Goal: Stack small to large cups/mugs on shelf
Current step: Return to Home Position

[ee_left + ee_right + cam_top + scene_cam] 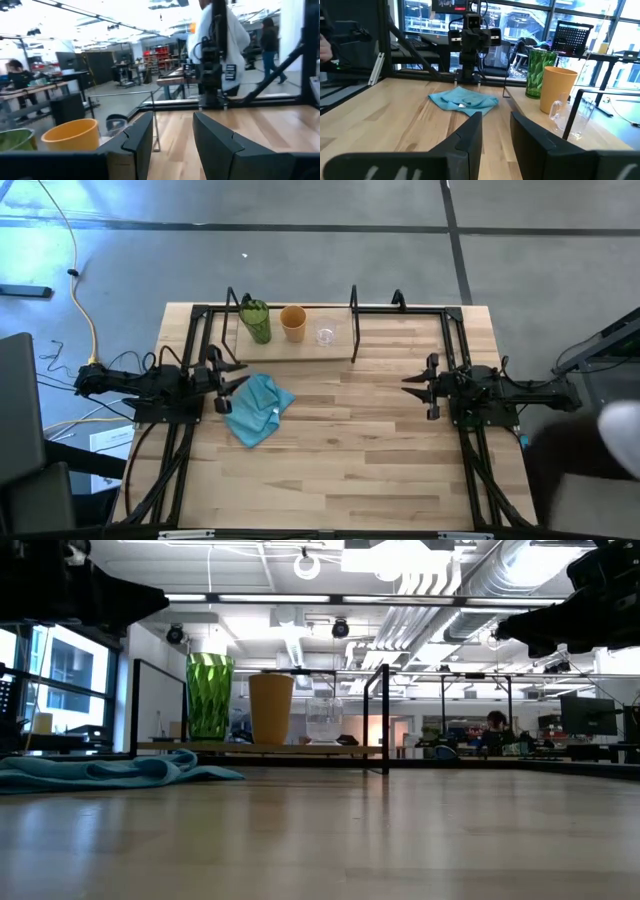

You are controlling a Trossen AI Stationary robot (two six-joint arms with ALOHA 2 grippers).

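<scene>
Three cups stand upright in a row on the light-wood shelf board (290, 346) at the table's far edge: the green tumbler (256, 321), the orange-tan cup (293, 323) and the small clear glass cup (326, 333). In the low view they appear as green tumbler (209, 696), orange cup (271, 708) and clear cup (324, 721). My left gripper (231, 374) hovers open at the table's left, near the blue cloth. My right gripper (415, 385) hovers open at the table's right. Neither touches a cup.
A crumpled light blue cloth (257, 408) lies on the table just in front of my left gripper. Black wire posts (353, 320) rise from the shelf. A person (220, 45) stands beyond the table's right side. The table's middle (350, 440) is bare wood.
</scene>
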